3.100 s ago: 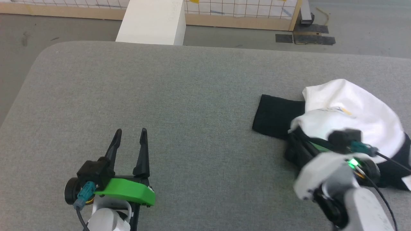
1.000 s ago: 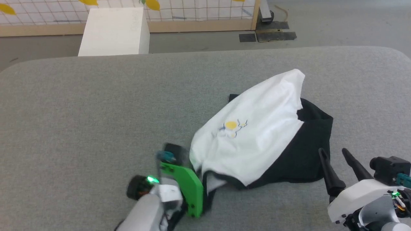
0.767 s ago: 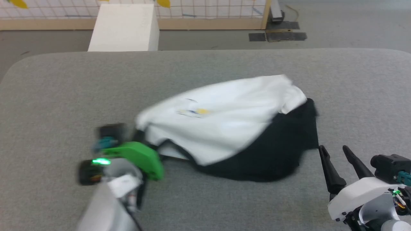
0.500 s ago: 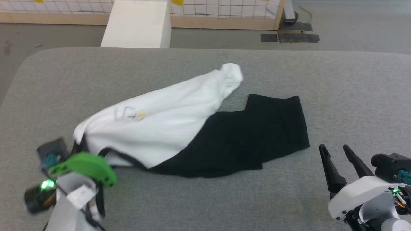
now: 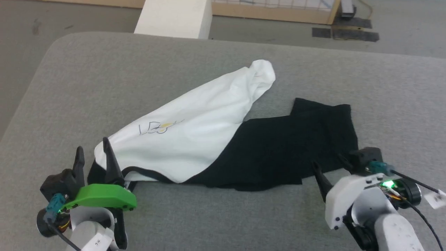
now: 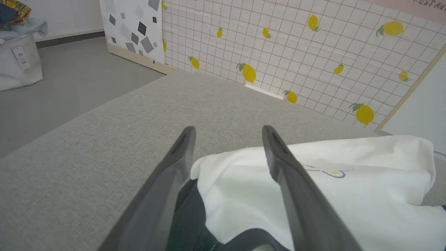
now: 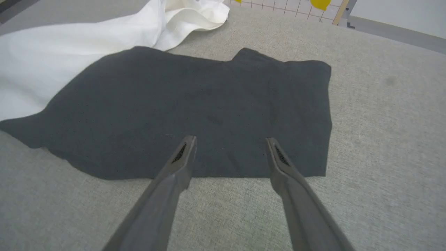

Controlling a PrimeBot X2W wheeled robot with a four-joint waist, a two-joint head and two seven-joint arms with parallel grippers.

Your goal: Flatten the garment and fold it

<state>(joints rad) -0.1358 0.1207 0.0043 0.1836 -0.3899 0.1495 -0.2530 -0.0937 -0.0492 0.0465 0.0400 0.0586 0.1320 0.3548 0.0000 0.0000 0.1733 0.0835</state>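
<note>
**Item: garment** (image 5: 195,132). White T-shirt with black parts and a small yellow chest print. It lies rumpled and unfolded on the grey counter (image 5: 223,62).

**Axis:** the white body runs on a slant from my near left up to a bunched end at far centre. The black part spreads flat to the right.

**Left tool** (image 6: 228,128): jaws wide apart and gripping nothing. The white corner and dark collar edge lie loose between my fingers.

**Right tool** (image 7: 230,140): jaws wide apart and empty. The tips hang over the near edge of the black part.

**Bearing:** the cloth lies ahead of both tools. I judge each arm nearest its own end, so spreading would pull outward along that line.

**Containers:** a pale bin (image 6: 17,59) stands on the floor, well apart from the counter, with cloth heaped in it.
</note>
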